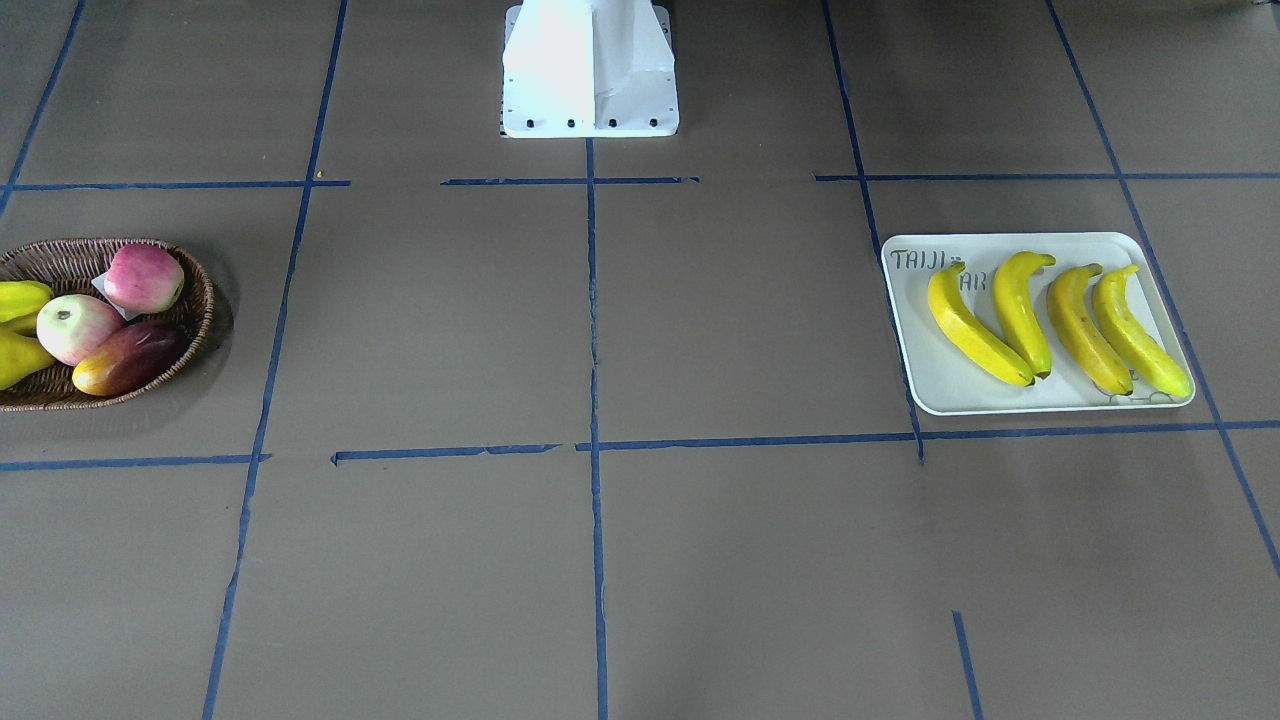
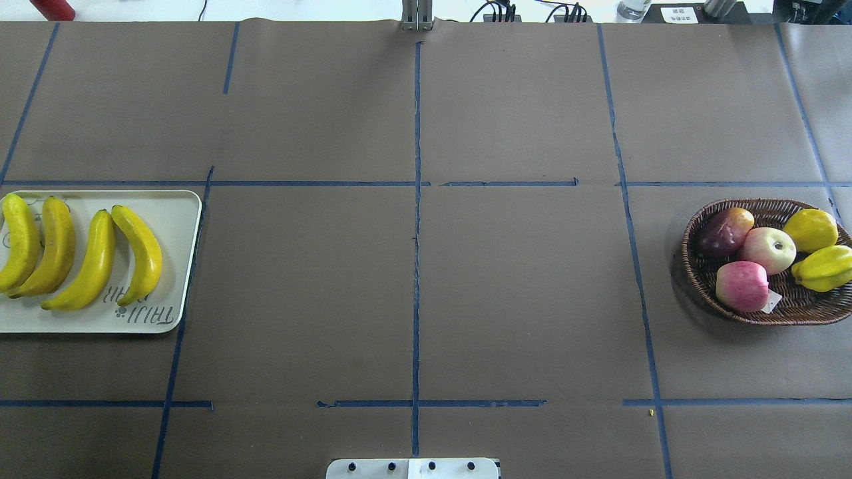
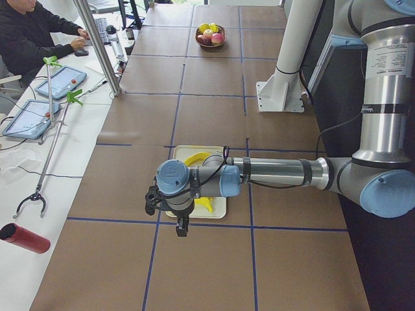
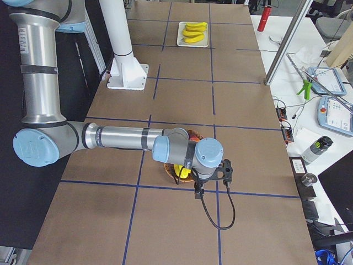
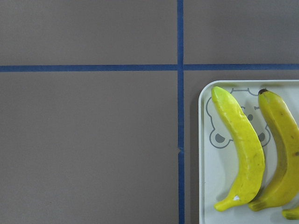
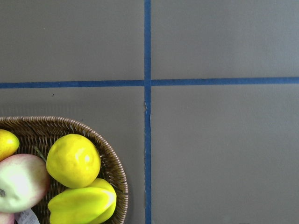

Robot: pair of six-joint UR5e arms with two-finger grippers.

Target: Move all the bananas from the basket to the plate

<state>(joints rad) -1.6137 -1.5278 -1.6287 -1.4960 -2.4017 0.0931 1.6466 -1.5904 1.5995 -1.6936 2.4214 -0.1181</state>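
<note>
Several bananas [image 1: 1022, 310] lie side by side on the off-white plate [image 1: 940, 395], also in the overhead view [image 2: 93, 263] on the plate [image 2: 174, 226] at the left. The left wrist view shows two bananas [image 5: 240, 149] over the bear print. The wicker basket [image 1: 200, 300], also in the overhead view [image 2: 695, 279], holds no banana. My left gripper [image 3: 186, 216] hovers just beyond the plate's outer end. My right gripper [image 4: 226, 170] hovers above the basket's outer side. I cannot tell whether either is open or shut.
The basket holds two apples [image 2: 742, 286], a dark mango [image 2: 724, 231], a round yellow fruit [image 2: 810, 229] and a starfruit [image 2: 825, 267]. The robot's white base [image 1: 590, 70] stands at mid-table. Operators' tablets, tools and a red cylinder [image 3: 24, 238] lie beyond the far edge.
</note>
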